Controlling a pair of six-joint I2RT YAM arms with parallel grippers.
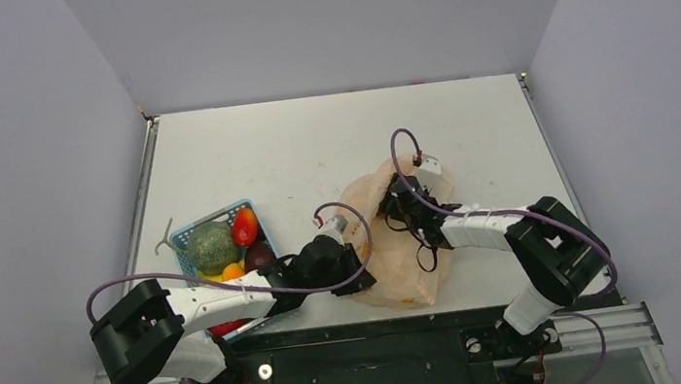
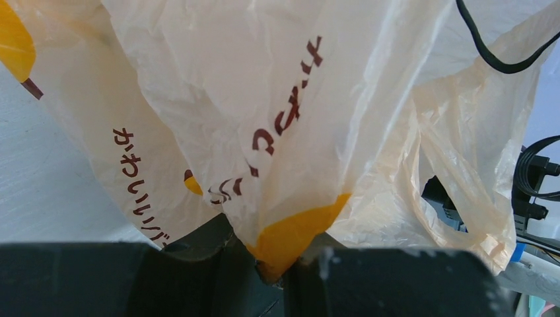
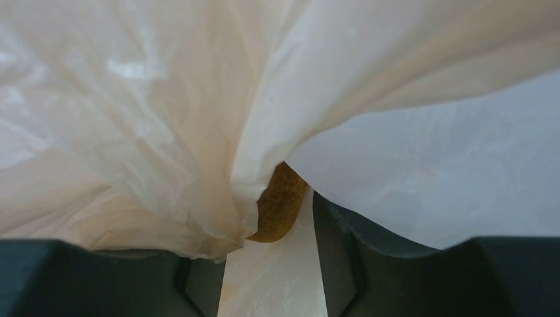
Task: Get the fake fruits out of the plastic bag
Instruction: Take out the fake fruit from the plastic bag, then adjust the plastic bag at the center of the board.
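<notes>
The pale peach plastic bag (image 1: 402, 261) lies crumpled on the table between my two arms. My left gripper (image 1: 360, 274) is shut on a fold of the plastic bag (image 2: 264, 99) with an orange printed patch, right at the jaws (image 2: 288, 259). My right gripper (image 1: 397, 203) reaches into the bag's far end. In the right wrist view its jaws (image 3: 271, 228) stand apart, and a small brown fake fruit (image 3: 280, 205) sits between the tips, close to the right finger (image 3: 337, 244). A bag fold hides the left fingertip. No other fruit shows inside the bag.
A blue mesh basket (image 1: 193, 232) stands left of the bag. It holds a green melon (image 1: 212, 247), a red-orange pointed fruit (image 1: 244, 226), a dark purple one (image 1: 258, 255) and others. Grey walls enclose the table (image 1: 311, 147) on three sides. Cables trail over the right arm.
</notes>
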